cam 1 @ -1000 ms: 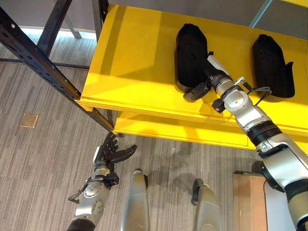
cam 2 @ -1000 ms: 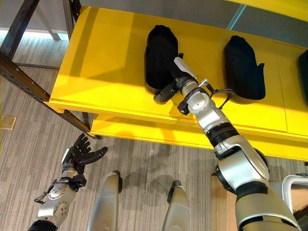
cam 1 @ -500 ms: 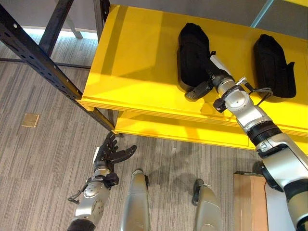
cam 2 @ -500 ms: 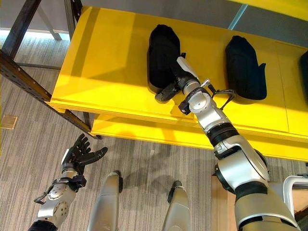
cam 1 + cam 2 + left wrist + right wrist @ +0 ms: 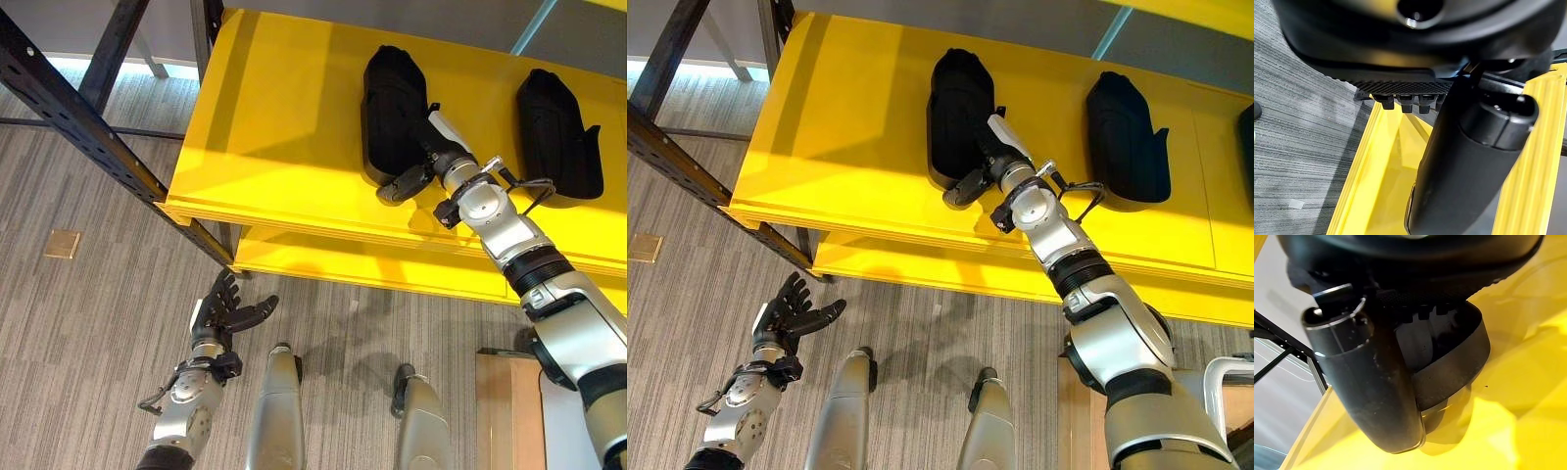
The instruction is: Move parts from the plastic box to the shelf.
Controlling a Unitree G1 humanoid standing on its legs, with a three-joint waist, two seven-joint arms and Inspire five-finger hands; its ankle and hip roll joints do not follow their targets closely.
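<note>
Black parts lie on the yellow shelf [image 5: 284,127]: one part [image 5: 390,108] near the middle with the right hand [image 5: 423,162] on it, and a second part [image 5: 556,137] lying well apart on the robot's right. In the eye views the right arm reaches up over the shelf's front edge, the hand's fingers reach over the right side into the middle part and the thumb sticks out toward the shelf's front edge. The right wrist view adds the close detail: the dark thumb [image 5: 1371,382] stands in front of the part's rounded grey-rimmed end [image 5: 1449,367], with the fingers behind it, so I cannot tell whether they clasp it. The left hand [image 5: 223,311] hangs low over the grey carpet floor [image 5: 78,333], fingers spread and holding nothing; its wrist view shows yellow shelf edges [image 5: 1366,161] past the straight fingers.
</note>
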